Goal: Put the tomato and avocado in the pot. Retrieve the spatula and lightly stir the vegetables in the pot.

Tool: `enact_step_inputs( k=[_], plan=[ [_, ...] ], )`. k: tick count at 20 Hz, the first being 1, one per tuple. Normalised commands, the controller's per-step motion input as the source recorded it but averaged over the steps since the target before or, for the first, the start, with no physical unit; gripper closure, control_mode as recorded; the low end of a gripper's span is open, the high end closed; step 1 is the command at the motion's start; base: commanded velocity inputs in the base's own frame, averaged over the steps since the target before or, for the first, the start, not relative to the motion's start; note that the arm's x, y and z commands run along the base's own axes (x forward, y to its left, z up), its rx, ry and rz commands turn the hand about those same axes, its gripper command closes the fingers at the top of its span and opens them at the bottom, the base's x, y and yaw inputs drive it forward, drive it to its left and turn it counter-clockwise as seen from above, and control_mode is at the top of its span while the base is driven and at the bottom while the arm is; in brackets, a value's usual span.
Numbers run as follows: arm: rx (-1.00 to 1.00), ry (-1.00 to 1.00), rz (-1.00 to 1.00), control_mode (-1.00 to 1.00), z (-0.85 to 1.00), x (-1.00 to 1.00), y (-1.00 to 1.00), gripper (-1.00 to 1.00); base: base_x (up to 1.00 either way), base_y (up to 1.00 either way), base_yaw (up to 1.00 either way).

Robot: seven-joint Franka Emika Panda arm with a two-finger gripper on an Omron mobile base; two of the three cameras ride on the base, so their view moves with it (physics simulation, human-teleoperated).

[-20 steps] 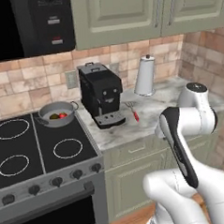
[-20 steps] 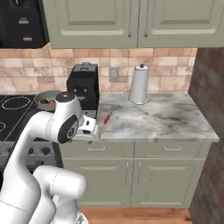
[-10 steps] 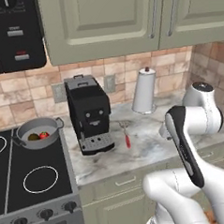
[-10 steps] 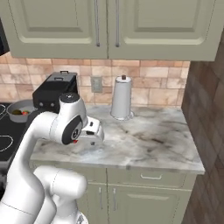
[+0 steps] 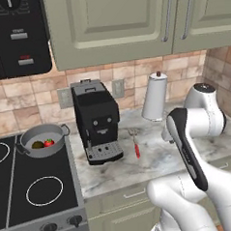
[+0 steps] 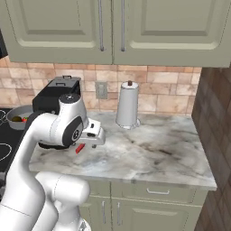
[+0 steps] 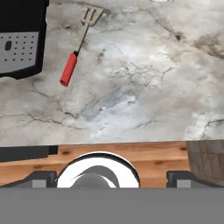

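The grey pot stands on the stove's back right burner, with the red tomato and the dark green avocado lying inside it. On the marble counter, right of the coffee machine, lies the spatula, its red handle toward the front. The hand view has the spatula at the upper left, its slotted head away from me. My gripper hangs open over the counter, above and beside the spatula, its fingertips wide apart and holding nothing.
A tall black coffee machine stands between the stove and the spatula. A white paper towel roll is at the back of the counter. Cabinets hang overhead. A dark wall ends the counter on the right.
The base has driven to the right along the counter, so the stove and pot slid to the left edge of both base views. The spatula now lies ahead and to the left of the hand.
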Motion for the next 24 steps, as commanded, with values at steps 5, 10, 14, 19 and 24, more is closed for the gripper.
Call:
enact_step_inputs(
  k=[5, 10, 14, 19, 24],
  plan=[
    [0.0, 0.0, 0.0, 1.0, 0.0, 0.0, 0.0, -1.0, 0.0, 0.0, 0.0],
    [0.0, 0.0, -0.03, -1.0, -0.18, 0.41, 0.2, -1.0, 0.0, 0.0, 0.0],
    [0.01, -0.01, -0.06, -1.0, -0.36, 0.76, 0.26, -1.0, 0.0, 0.0, 0.0],
    [0.02, 0.01, -0.03, -1.0, -0.47, 0.41, 0.18, -1.0, 0.0, 0.0, 0.0],
    [0.02, 0.01, 0.1, -1.0, -0.42, 0.18, 0.13, -1.0, 0.0, 0.0, 0.0]
  ],
)
